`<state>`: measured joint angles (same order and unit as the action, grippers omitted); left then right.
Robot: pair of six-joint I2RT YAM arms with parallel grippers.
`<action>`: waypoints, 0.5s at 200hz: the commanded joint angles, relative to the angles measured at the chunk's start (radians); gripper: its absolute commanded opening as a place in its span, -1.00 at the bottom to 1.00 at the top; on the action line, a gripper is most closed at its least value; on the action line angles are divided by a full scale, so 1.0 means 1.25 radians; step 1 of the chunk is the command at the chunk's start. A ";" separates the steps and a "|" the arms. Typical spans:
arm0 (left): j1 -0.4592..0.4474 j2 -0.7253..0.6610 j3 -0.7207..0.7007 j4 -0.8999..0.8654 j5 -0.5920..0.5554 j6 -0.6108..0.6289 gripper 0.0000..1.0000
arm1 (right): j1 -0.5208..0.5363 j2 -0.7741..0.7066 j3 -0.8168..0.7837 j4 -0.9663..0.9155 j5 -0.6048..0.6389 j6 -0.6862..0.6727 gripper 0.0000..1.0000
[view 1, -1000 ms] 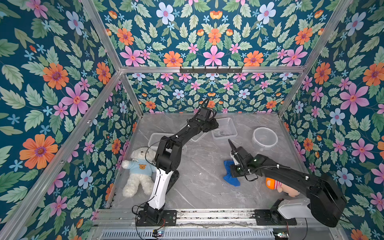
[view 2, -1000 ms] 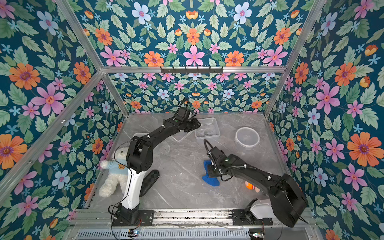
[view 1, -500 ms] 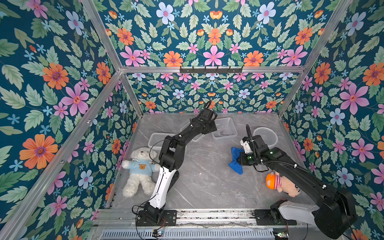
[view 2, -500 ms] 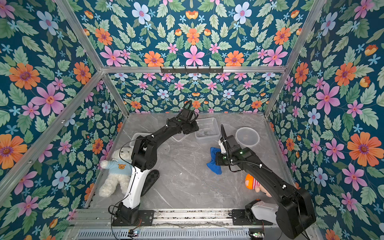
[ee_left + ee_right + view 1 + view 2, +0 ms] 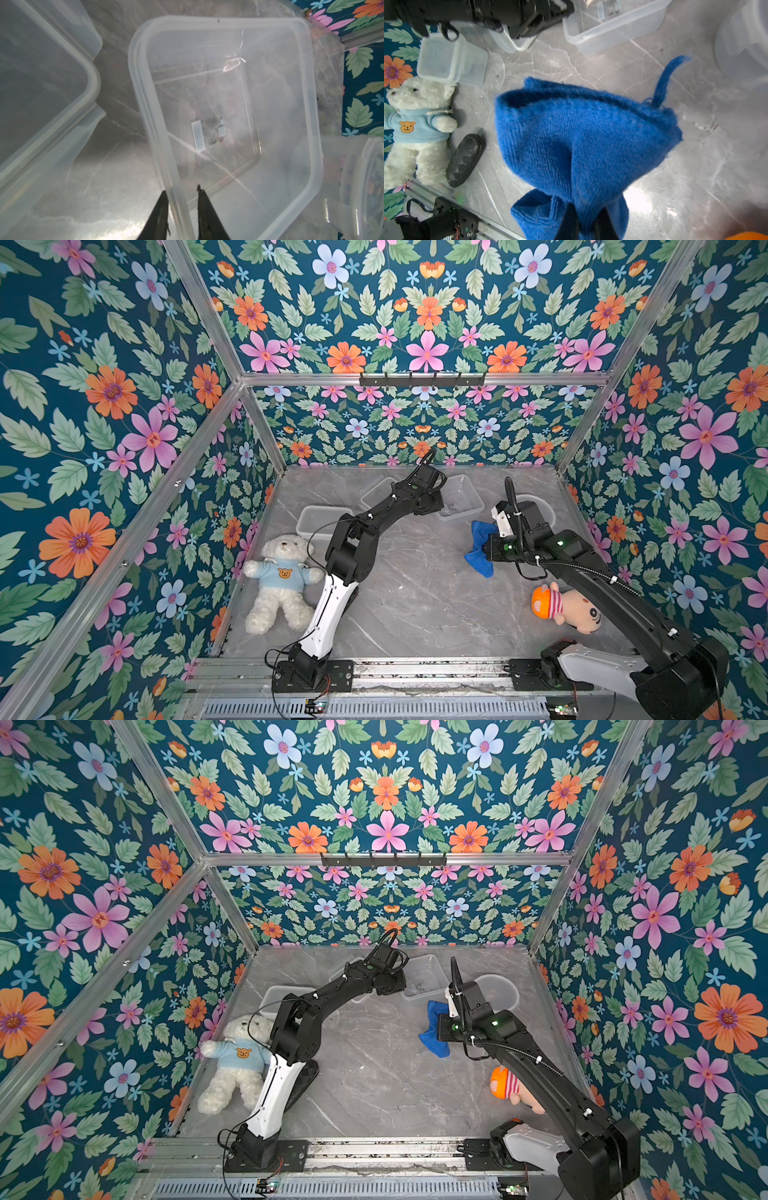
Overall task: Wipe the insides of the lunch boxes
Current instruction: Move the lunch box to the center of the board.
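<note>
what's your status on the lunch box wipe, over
Left jaws closing on square lunch box rim. Right jaws shut on blue cloth, cloth hanging from them. Cloth not yet in a box; only a label inside the square one.

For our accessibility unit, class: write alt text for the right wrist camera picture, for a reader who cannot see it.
The right gripper pinches a bunched blue cloth above a grey marble table. Beyond it lie clear lunch boxes and a white teddy bear.
</note>
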<state>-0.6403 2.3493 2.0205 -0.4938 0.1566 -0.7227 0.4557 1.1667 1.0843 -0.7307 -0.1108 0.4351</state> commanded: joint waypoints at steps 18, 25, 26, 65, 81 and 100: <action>-0.022 -0.077 -0.098 -0.013 -0.028 0.020 -0.72 | -0.002 0.054 0.119 -0.038 0.067 -0.007 -1.00; -0.026 -0.092 -0.122 -0.014 -0.030 0.020 -0.78 | -0.002 0.066 0.142 -0.038 0.066 -0.009 -1.00; -0.026 -0.094 -0.124 -0.013 -0.031 0.020 -0.80 | -0.002 0.068 0.145 -0.038 0.066 -0.009 -1.00; -0.049 -0.168 -0.223 -0.013 -0.038 0.028 -0.96 | -0.001 0.137 0.245 -0.035 0.036 -0.008 -1.00; -0.060 -0.196 -0.245 -0.019 -0.042 0.029 -0.96 | -0.002 0.169 0.266 -0.034 0.015 -0.007 -1.00; -0.078 -0.222 -0.256 -0.038 -0.059 0.030 -0.95 | -0.001 0.205 0.265 -0.023 -0.026 -0.003 -1.00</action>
<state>-0.7158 2.1086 1.7119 -0.5354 0.1062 -0.6975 0.4538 1.3838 1.4132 -0.7662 -0.0765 0.4236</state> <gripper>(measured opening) 0.087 0.098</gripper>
